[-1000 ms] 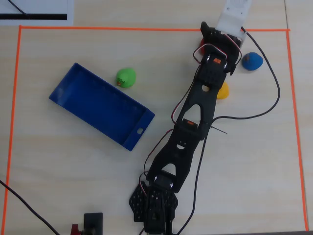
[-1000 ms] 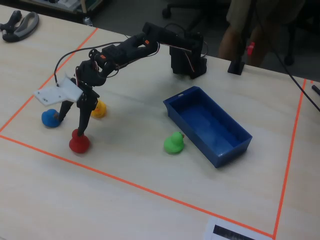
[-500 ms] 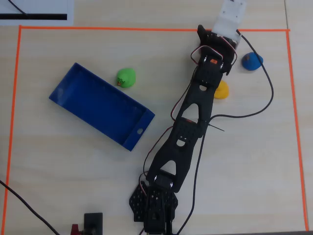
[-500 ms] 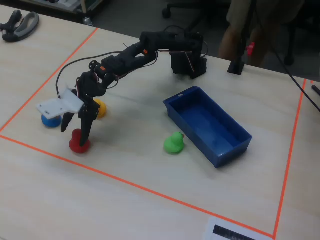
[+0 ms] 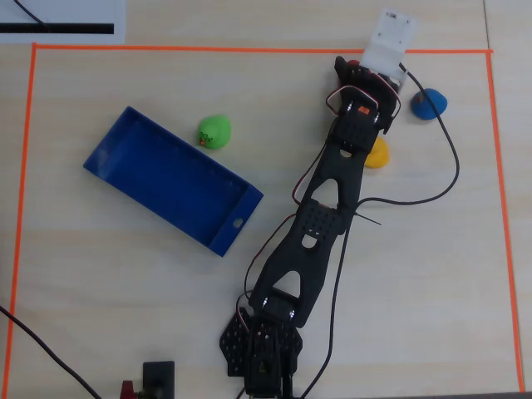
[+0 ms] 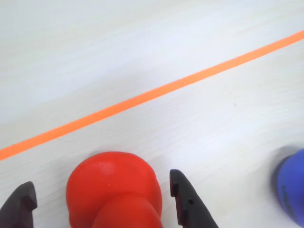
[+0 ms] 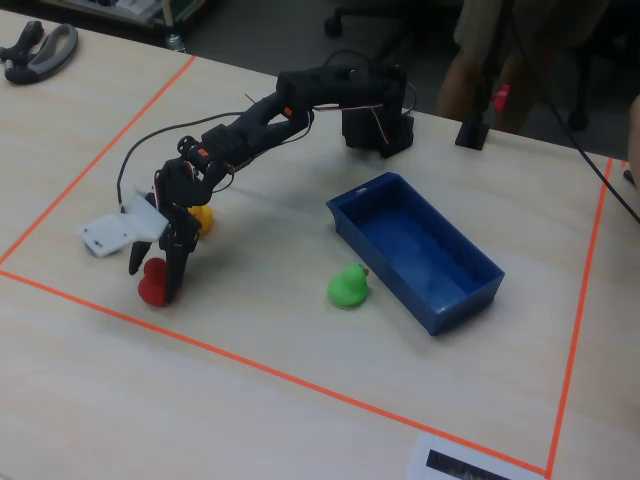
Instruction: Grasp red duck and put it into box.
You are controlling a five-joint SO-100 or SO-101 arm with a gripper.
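The small glossy red rubber duck [image 6: 113,194] sits on the pale wood table [image 7: 300,400] close inside the orange tape border line [image 6: 142,98], near one corner of the taped area; in the wrist view there's only a narrow strip of bare table between duck and tape. The black two-finger gripper [image 7: 152,281] is down over it, jaws apart, one fingertip on each side of the duck in the wrist view, small gaps both sides, not clamped. In the overhead view the arm covers nearly all of the duck, only a red sliver [image 5: 355,62] shows by the tape. The round blue toy duck [image 5: 429,104] is just beside, at the right edge of the wrist view, and the yellow toy duck [image 5: 379,154] is half under the arm, so that corner is tight. The large shallow dark-blue tray [image 5: 170,179] lies well apart at the opposite side of the area, empty, with the green toy duck [image 5: 214,131] near its long wall; open table runs between arm and tray. Versus a second ago: the gripper has dropped lower, now straddling the red duck rather than standing tall over it; the ducks and tray haven't moved.
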